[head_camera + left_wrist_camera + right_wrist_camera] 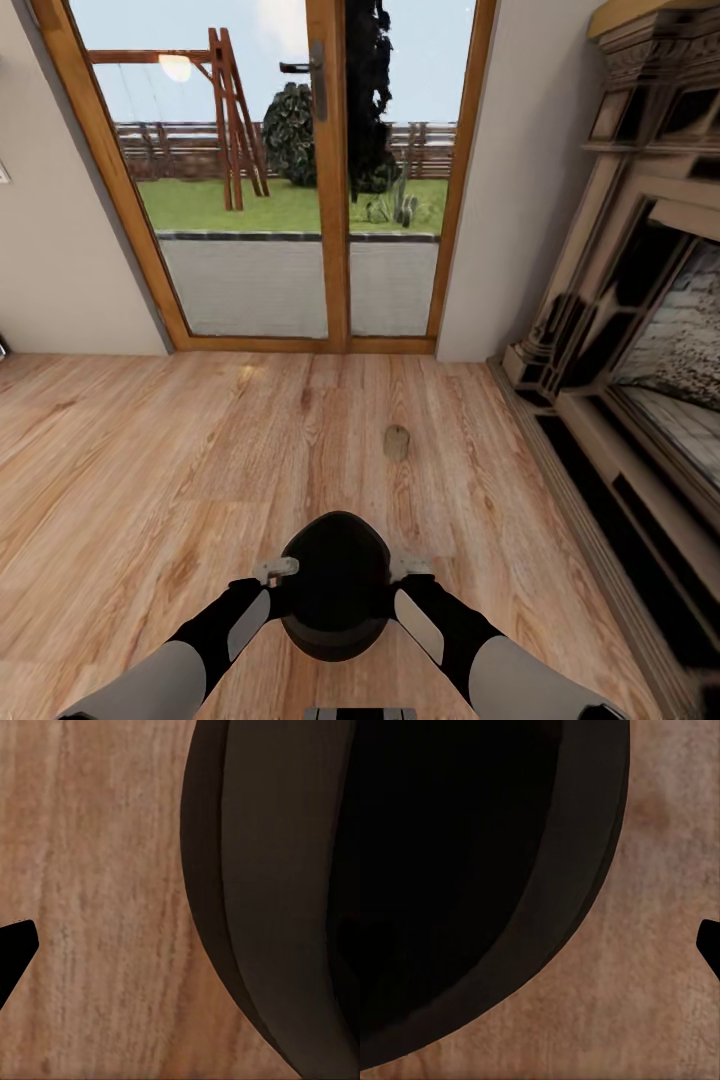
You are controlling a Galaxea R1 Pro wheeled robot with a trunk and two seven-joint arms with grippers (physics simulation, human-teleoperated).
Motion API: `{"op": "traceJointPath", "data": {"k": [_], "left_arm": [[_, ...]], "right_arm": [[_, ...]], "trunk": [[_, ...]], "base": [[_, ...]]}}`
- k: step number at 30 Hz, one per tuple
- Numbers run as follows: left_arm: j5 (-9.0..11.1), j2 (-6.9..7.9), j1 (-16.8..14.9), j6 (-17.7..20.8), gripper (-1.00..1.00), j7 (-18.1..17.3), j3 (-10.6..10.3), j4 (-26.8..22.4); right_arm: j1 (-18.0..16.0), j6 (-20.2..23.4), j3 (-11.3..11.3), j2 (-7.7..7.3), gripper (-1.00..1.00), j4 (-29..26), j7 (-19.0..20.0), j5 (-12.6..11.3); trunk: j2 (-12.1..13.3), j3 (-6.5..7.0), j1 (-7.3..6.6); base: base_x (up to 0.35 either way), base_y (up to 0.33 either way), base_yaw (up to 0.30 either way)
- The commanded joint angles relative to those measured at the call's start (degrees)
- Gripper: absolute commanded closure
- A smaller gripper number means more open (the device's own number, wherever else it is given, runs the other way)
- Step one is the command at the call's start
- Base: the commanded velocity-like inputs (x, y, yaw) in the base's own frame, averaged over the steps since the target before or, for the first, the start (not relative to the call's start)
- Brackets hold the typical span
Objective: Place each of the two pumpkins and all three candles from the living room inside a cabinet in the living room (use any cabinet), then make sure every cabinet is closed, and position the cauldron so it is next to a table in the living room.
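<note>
**Item record: cauldron in two-arm carry, mid-room**

- **Matte black rounded cauldron** (335, 585): held between both arms, low in front of the trunk, above the pale oak plank floor (150, 450). The left wrist view shows its dark curved wall (277, 892) over the planks; the right wrist view shows its black hollow and rim (472, 870).
- **Left end effector** (275, 571): pressed to the cauldron's left flank. Whether its jaws are clamped or merely bracing, I cannot tell.
- **Right end effector** (411, 567): against the opposite flank; jaw state likewise cannot be told.
- **Short tan-olive wax candle** (397, 442): lying on the floor ahead, nearer the fireplace side, well apart from the cauldron.
- **Surroundings**: timber-framed glazed door (330, 170) straight ahead; carved dark stone fireplace (640, 300) along the right edge of the floor.

**Step in hand (judged):** carrying the cauldron toward a living-room worktop. **Next move calls for:** turning the base to find that worktop, keeping even side pressure, then lowering the pot beside it. The candle remains to be stowed.

**Writing, brands, labels:** none legible.
</note>
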Motion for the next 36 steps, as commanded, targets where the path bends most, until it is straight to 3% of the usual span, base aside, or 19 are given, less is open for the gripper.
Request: {"op": "traceJointPath", "data": {"k": [1, 36], "left_arm": [[0.6, 0.05, 0.0, 0.2, -1.0, 0.5, -0.5, -0.1], [0.4, -0.13, 0.0, 0.2, -1.0, 0.5, -0.5, -0.1]], "right_arm": [[-0.1, 0.1, 0.5, -0.05, -1.0, -0.1, -0.5, -0.6], [-0.1, -7.0, 0.5, -0.01, -1.0, 5.3, -0.4, -0.6]], "trunk": [[0.0, -0.06, -0.01], [0.0, -0.06, -0.01]], "base": [[0.0, 0.0, 0.0], [0.0, 0.0, 0.0]]}}
